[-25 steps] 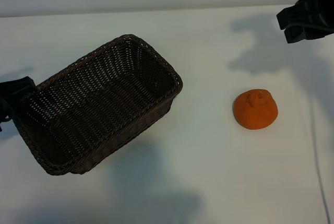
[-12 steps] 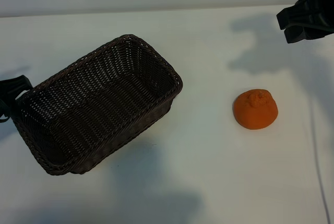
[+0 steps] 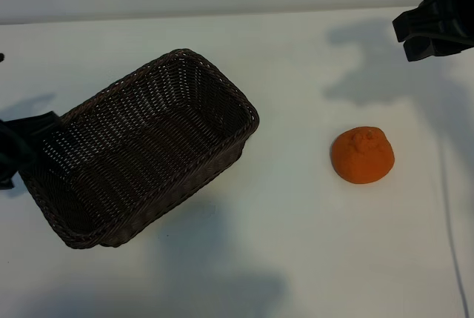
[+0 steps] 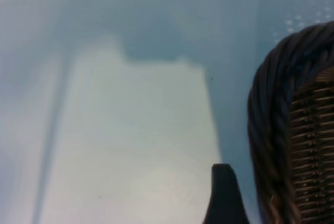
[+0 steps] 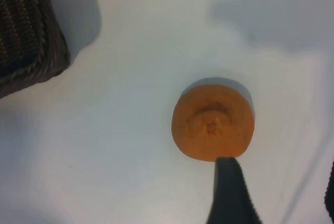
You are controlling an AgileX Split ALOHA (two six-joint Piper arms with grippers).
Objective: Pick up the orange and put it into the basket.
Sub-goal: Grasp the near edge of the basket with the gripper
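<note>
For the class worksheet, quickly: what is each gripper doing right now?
Left gripper: open, empty, beside the basket.
Right gripper: open, empty, above the orange.

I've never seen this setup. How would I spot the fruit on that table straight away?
Start at the big dark wicker basket on the left of the white table. Look right across bare tabletop to the orange, lying alone, touching nothing. It is the only brightly coloured thing there: small, roundish, slightly lumpy, its dimpled stem end facing up.
</note>
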